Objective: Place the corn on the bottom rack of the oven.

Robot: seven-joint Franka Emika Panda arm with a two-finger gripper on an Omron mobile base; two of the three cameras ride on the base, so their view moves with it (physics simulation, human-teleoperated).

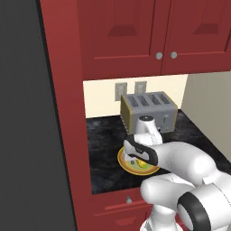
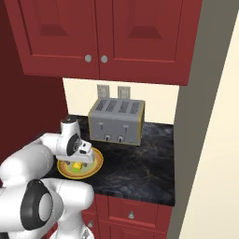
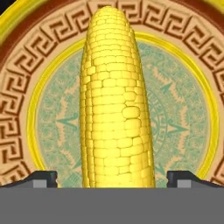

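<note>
Hand view: the corn (image 3: 116, 105) is seen lying lengthwise between the two dark fingertips (image 3: 41, 178), which are spread wide on either side without touching it. Bumpy yellow kernels cover its tapering cob. Beneath the gripper (image 3: 112, 179), a round plate (image 3: 26, 87) with a patterned rim is seen on a black speckled counter (image 2: 135, 168).

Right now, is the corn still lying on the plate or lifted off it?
Lying on the plate: the corn rests flat across its patterned centre, between the open end effector fingertips, which do not touch it.
</note>
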